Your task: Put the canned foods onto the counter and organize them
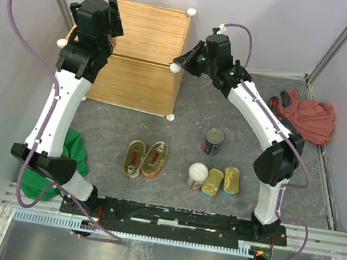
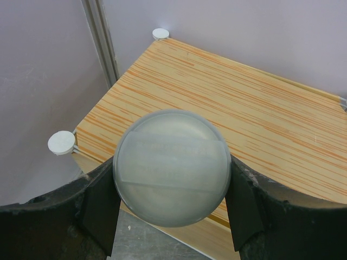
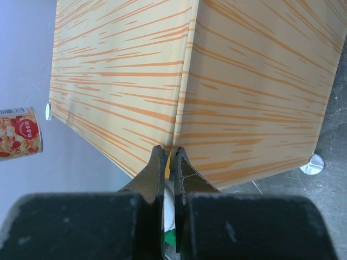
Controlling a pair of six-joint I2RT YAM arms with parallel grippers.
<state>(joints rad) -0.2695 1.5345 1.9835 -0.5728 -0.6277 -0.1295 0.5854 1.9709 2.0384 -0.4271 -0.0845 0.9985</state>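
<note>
Perilously close to the counter (image 2: 244, 92) edge.
Left gripper (image 2: 171, 189) clamps a white-lidded can (image 2: 171, 162); released here it may topple off. Right gripper (image 3: 169, 162) nearly closed.

You get a blurry can (image 2: 171, 165) lid and the can's printed side; right wrist view clips it at the edge.
</note>
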